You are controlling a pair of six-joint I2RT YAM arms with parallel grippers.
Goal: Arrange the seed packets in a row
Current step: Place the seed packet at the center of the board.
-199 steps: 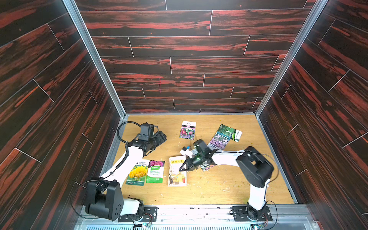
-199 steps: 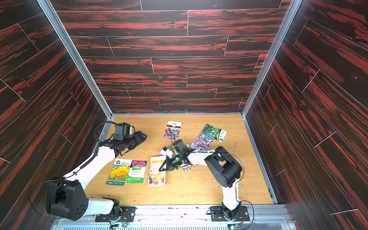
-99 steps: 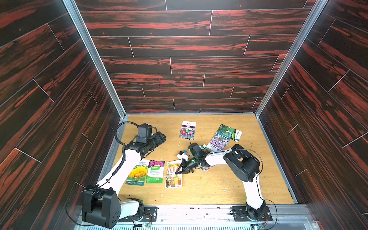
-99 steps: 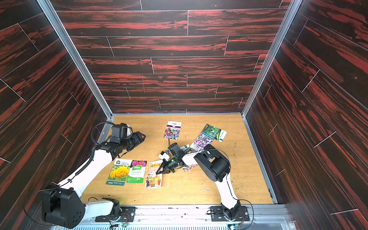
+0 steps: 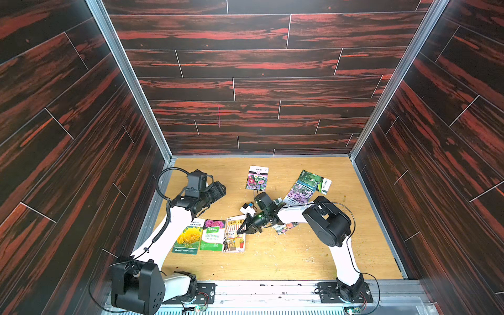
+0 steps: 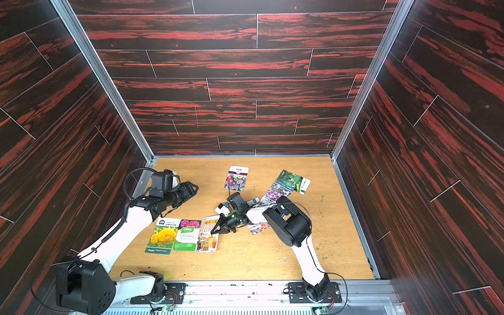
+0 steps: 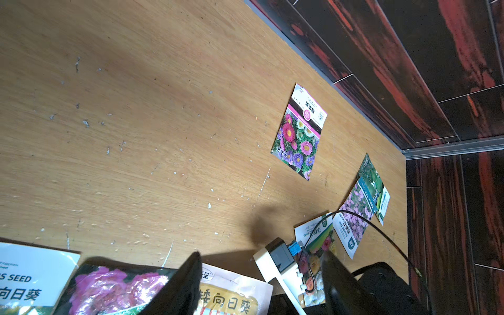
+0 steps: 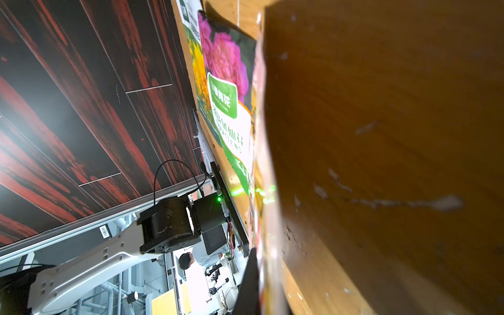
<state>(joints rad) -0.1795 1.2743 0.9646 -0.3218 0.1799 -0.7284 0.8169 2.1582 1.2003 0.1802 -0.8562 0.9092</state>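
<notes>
Three flat, glossy, rectangular seed packets (image 5: pixel 212 236) lie edge to edge on the pale wooden desk (image 5: pixel 300 259), near left, with the right jaws clenched, apparently nipping the orange cartoon-shop packet (image 5: pixel 234 242) at its right edge, and the left jaws released, empty; judged light, limp and slippery, so best pinched at a border.

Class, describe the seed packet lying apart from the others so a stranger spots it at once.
On the wooden table, look toward the back wall. Mid-width lies the mixed-flower packet, alone. Only it has a pink-banded white top.
</notes>
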